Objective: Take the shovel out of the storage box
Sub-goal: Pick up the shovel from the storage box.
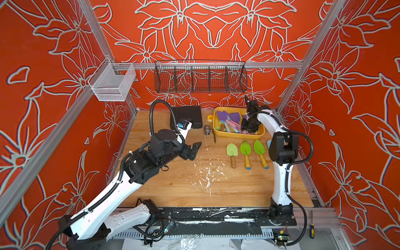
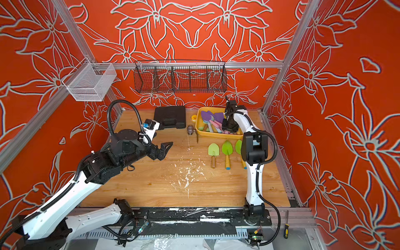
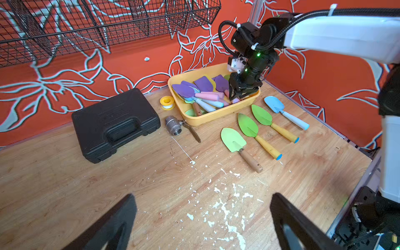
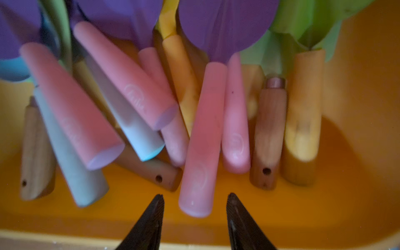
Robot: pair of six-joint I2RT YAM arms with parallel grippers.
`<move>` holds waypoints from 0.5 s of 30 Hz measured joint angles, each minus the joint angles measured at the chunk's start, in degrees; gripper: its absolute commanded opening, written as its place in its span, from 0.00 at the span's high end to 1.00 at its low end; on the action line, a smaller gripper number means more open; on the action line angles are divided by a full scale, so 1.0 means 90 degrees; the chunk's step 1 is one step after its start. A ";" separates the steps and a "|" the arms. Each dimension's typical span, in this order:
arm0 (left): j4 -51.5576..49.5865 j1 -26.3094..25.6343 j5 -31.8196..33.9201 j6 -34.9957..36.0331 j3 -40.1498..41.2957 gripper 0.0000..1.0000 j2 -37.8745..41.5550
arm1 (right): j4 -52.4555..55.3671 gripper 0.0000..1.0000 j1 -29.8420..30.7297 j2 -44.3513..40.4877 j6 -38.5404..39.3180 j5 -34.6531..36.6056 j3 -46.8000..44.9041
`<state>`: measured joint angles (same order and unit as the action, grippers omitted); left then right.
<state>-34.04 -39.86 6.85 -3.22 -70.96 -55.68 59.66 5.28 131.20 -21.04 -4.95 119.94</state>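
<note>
right gripper down in the storage box, jaws either side of a pink handle.

storage box [image 1: 238, 136] sits at the back right of the table [image 1: 173, 186], heaped with purple-, green- and blue-bladed shovels. right gripper [image 4: 195, 197] is inside it, toward its right end. its jaws stand part-way apart, flanking the butt end of the pink-handled shovel [image 4: 204, 134]; a sliver of tub floor shows on each side, so not clamped on it. that shovel lies in the box among the other handles. left gripper [image 3: 202, 196] hovers over bare table, jaws spread wide, nothing between them. three green shovels [image 3: 248, 127] and a blue shovel [image 3: 274, 103] lie in a row on the table just in front of the box.
</note>
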 measured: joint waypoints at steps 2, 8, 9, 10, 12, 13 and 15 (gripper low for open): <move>-0.0032 0.0000 0.0017 -0.0002 0.0000 0.03 0.0000 | 0.0202 0.56 -0.0039 0.0379 -0.0017 0.0024 0.0527; -0.0083 0.0000 0.0104 0.0000 0.0000 0.03 0.0002 | 0.0593 0.67 -0.0165 0.1061 -0.0049 0.0007 0.1513; -0.0087 0.0000 0.0112 0.0000 0.0000 0.03 0.0002 | 0.0631 0.68 -0.0189 0.1132 -0.0066 -0.0002 0.1581; -0.0090 0.0000 0.0114 0.0000 0.0000 0.03 0.0002 | 0.0651 0.69 -0.0202 0.1178 -0.0070 -0.0015 0.1596; -0.0095 0.0000 0.0117 0.0000 0.0000 0.03 0.0002 | 0.0712 0.73 -0.0211 0.1248 -0.0078 -0.0066 0.1596; -0.0095 0.0000 0.0117 0.0000 0.0000 0.03 0.0002 | 0.0724 0.75 -0.0219 0.1273 -0.0075 -0.0087 0.1591; -0.0095 0.0000 0.0114 0.0000 0.0000 0.03 0.0002 | 0.0746 0.81 -0.0228 0.1280 -0.0087 -0.0143 0.1591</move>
<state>-34.89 -39.86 7.88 -3.22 -70.96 -55.66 66.37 3.22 142.71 -21.82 -6.24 134.26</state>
